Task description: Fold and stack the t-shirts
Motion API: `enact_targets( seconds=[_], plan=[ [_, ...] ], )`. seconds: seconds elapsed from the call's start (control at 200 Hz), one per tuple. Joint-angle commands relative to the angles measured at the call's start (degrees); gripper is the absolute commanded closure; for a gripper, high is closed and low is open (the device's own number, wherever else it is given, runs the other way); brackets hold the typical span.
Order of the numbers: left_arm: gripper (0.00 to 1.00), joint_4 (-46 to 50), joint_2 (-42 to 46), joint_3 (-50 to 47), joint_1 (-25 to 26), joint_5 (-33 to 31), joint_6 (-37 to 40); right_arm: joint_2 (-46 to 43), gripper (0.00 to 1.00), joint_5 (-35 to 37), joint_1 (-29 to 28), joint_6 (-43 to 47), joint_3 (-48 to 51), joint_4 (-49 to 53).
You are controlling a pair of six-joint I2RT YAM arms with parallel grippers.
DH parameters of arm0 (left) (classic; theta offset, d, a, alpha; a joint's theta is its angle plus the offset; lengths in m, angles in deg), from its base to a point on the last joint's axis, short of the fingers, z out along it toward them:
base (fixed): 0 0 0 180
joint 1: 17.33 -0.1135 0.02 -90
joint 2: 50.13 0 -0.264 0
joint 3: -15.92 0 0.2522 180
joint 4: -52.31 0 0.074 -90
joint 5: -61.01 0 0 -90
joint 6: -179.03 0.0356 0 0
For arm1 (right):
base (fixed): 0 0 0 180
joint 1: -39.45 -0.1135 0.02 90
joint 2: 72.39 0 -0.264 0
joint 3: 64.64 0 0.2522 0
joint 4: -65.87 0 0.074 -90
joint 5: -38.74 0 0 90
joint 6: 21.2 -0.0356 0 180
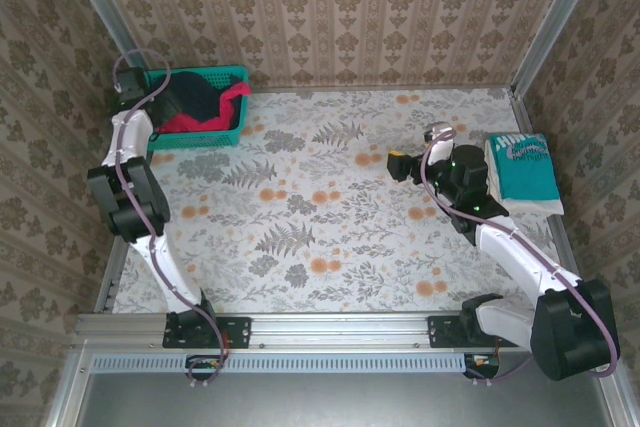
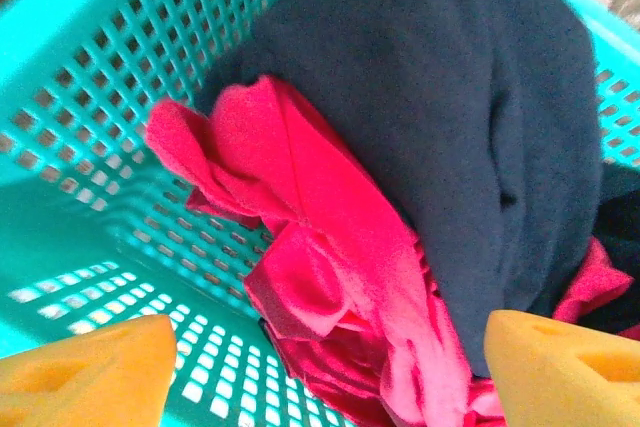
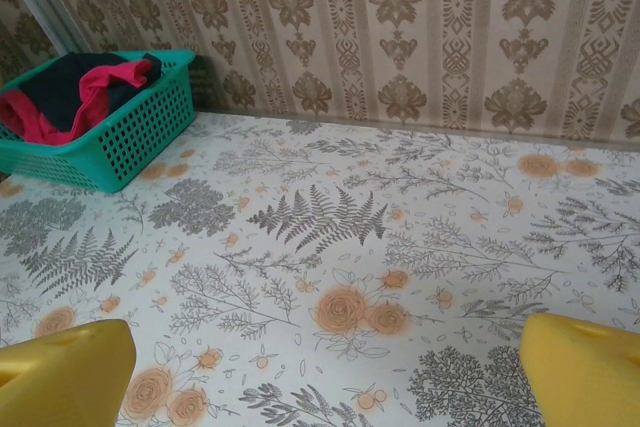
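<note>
The left hand (image 2: 325, 367) hangs open over the basket's (image 2: 90, 77) red shirt (image 2: 330, 247) and navy shirt (image 2: 430, 97). The right hand (image 3: 330, 377) is open.

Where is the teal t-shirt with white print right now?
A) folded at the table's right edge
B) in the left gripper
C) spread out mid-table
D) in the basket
A: the teal t-shirt lies folded at the right edge of the table; the basket holds the red-pink shirt and the dark shirt.

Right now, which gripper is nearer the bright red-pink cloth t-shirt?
Left. Left gripper hangs over the red-pink t-shirt in the teal plastic basket; right gripper is across the table.
</note>
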Motion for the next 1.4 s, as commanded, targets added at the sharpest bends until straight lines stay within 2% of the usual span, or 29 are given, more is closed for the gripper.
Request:
enact_targets(
  seconds=[0.0, 0.05, 0.12, 0.24, 0.315, 0.56, 0.87, 1.15, 1.395],
  plan=[
    [0.23, 3.3, -4.72, 4.91, -0.39, 3.13, -4.31, -1.09, 0.0, -0.84, -0.4, -0.22, -0.83, 0.75],
    [0.29, 4.13, -7.06, 7.08, -0.44, 3.48, -5.16, -1.18, 0.0, -1.44, -0.42, -0.26, -0.38, 0.38],
    [0.43, 5.09, -9.42, 10.01, -0.46, 4.02, -5.84, -1.02, 0.0, -2.3, -0.49, -0.33, -0.03, 0.2],
    [0.82, 5.72, -9.8, 11.78, -0.09, 4.79, -6.45, -1.01, 0.0, -3.02, -0.47, -0.61, 0.18, 0.33],
    [1.0, 4.77, -8.04, 11.27, 0.26, 4.73, -5.65, -1.01, 0.0, -3.13, -0.51, -0.54, 0.06, 0.54],
    [1.0, 1.99, 1.53, 10.82, 1.27, 5.21, -3.27, 0.0, 0.0, -4.72, -0.68, -0.98, -1.29, 0.64],
    [1.0, -6.51, 17.49, 8.66, 6.16, 3.78, 1.79, 1.94, 0.0, -5.05, -1.78, -2.89, -1.75, -1.38],
    [1.0, -13.32, 29.48, 9.67, 12.22, 5.33, 5.44, 2.34, 0.0, -4.71, -2.65, -3.24, -1.21, -1.87],
    [1.0, -11.76, 34.71, 14.33, 19.83, 7.24, 9.9, 3.08, 0.0, -5.48, -3.41, -4.2, -0.88, -3.49]
  ],
)
